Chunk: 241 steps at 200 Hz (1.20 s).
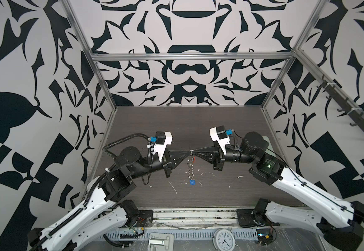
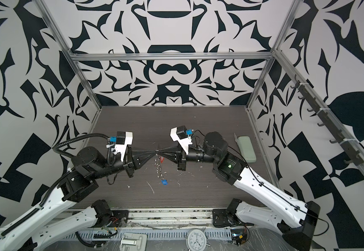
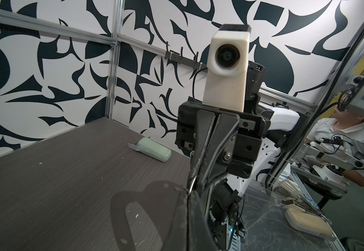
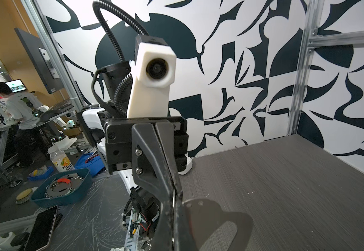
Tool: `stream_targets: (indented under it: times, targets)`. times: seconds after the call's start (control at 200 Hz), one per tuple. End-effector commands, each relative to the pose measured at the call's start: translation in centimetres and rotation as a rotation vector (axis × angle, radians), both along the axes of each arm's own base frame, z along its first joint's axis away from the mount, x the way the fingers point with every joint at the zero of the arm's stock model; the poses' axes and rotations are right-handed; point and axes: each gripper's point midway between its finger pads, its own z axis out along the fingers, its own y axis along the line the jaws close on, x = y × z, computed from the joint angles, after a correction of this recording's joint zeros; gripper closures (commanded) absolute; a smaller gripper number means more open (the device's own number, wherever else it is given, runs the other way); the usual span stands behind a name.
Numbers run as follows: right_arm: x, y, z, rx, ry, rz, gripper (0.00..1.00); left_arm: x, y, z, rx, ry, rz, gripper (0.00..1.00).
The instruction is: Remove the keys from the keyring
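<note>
left gripper [image 1: 187, 151] and right gripper [image 1: 196, 152] are clamped shut tip to tip on the silver linked-ring keyring [image 1: 190, 167] hung mid-air (red-tagged silver key [image 1: 195, 159] high, blue-tagged silver key [image 1: 191, 182] lowest); one side is likely best held still, the other twisted slowly.

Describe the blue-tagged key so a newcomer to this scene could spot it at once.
Above the dark wood-grain table, the left claw and right claw meet tip to tip at mid-table. A chain of silver rings runs from that point toward the near edge, ending in the blue-tagged key. Its blue tag distinguishes it from the red-tagged key up by the claws.
</note>
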Motion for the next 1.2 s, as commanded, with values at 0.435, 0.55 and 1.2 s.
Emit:
stream_targets:
  times: [0.435,0.55,1.2]
  targets:
    - [-2.1,-1.6,0.1,-0.171,0.013,0.153,1.00,-2.1,-0.7,-2.2,0.250,0.125,-0.142,0.65]
    - [-2.1,-1.6,0.2,-0.188,0.039,0.185,1.00,-2.3,-0.8,-2.6,0.294,0.151,-0.162,0.76]
    - [-1.6,-1.3,0.1,-0.214,0.078,0.204,1.00,-2.8,-1.4,-1.8,0.316,0.142,-0.218,0.89]
